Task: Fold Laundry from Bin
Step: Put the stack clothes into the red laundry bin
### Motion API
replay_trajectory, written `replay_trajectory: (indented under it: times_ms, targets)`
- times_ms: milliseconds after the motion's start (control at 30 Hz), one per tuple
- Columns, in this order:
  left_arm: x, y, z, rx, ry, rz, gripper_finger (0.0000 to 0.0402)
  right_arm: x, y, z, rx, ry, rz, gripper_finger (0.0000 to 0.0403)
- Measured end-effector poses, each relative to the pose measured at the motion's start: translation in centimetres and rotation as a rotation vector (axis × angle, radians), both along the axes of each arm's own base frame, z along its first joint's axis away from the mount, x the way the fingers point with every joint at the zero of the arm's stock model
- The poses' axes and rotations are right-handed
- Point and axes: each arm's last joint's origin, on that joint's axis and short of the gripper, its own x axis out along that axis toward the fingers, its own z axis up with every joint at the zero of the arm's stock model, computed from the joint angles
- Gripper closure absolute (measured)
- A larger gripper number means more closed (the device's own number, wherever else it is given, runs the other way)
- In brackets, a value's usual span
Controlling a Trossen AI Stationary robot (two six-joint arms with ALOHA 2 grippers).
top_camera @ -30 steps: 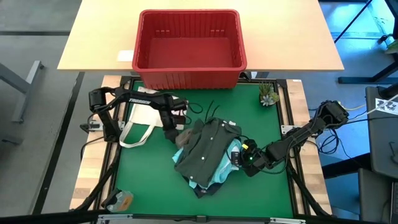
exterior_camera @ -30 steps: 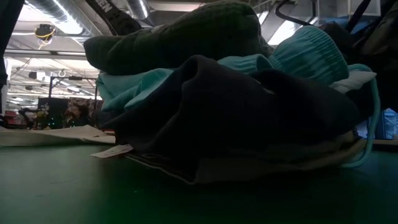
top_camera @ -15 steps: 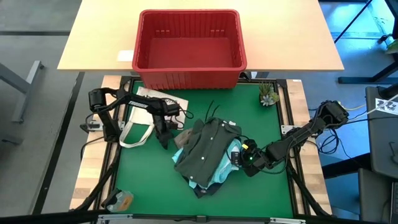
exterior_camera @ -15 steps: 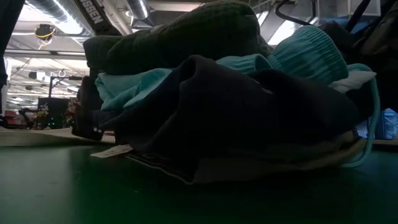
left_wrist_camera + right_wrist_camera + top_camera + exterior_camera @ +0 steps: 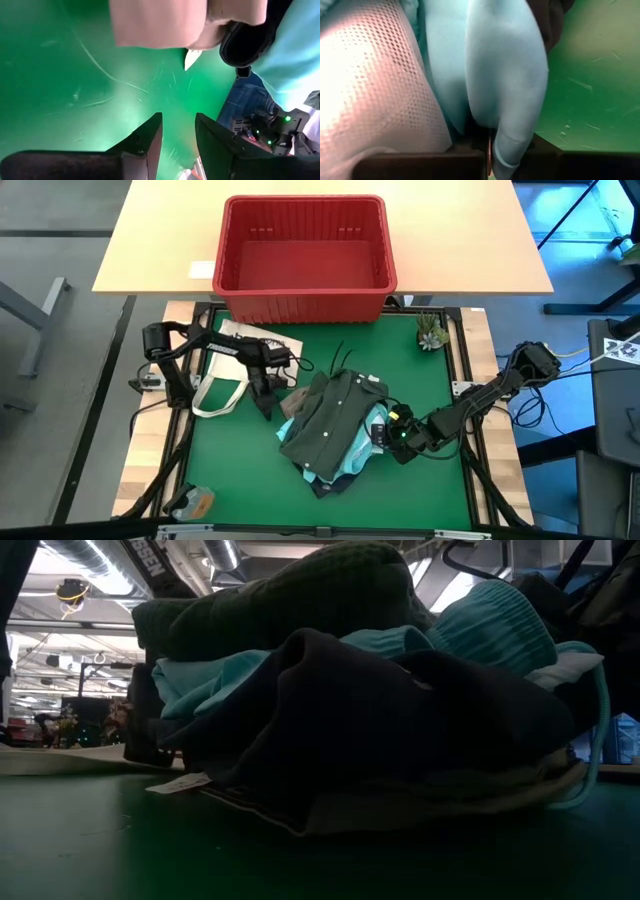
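Two grippers | left gripper (image 5: 176, 145) slightly parted, empty, khaki garment (image 5: 165, 22) ahead | right gripper (image 5: 487, 157) pinching turquoise garment (image 5: 505, 75) | risk: whole pile drags along.

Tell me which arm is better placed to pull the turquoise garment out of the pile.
Right. The right gripper is shut on the turquoise garment at the pile's edge, while the left gripper hangs open and empty beside the khaki garment.

Left gripper (image 5: 268, 402) lower, farther left.
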Motion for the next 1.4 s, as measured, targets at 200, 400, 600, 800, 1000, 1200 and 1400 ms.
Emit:
replay_trajectory:
  times_ms: [200, 400, 600, 800, 1000, 1200, 1400]
  targets:
    - [0.3, -0.8, 0.0, 0.004, -0.009, -0.034, 0.0249, 0.0, 0.0, 0.0, 0.000, -0.002, 0.000, 0.0381]
    - [1.1, -1.0, -0.1, 0.039, -0.029, 0.000, 0.0196, 0.1, 0.0, 0.0, 0.002, -0.006, 0.000, 0.0381]
    - [2.6, -0.7, 0.1, 0.085, -0.061, 0.115, 0.0179, 0.1, 0.0, 0.0, 0.004, -0.011, 0.000, 0.0382]
    - [3.5, -1.1, 0.2, 0.113, -0.071, 0.171, 0.0178, 0.1, 0.0, 0.0, 0.004, -0.011, 0.000, 0.0382]
    - [4.0, -2.0, -0.5, 0.119, -0.039, 0.181, 0.0178, 0.1, 0.0, 0.1, 0.004, -0.011, -0.001, 0.0382]
    - [4.5, -2.2, -0.7, 0.112, -0.067, 0.186, 0.0178, 0.1, 0.1, 0.1, 0.006, -0.016, 0.000, 0.0382]
    - [5.7, -2.2, -0.3, 0.122, -0.155, 0.232, 0.0178, 0.2, 0.1, 0.1, 0.012, -0.028, 0.000, 0.0382]
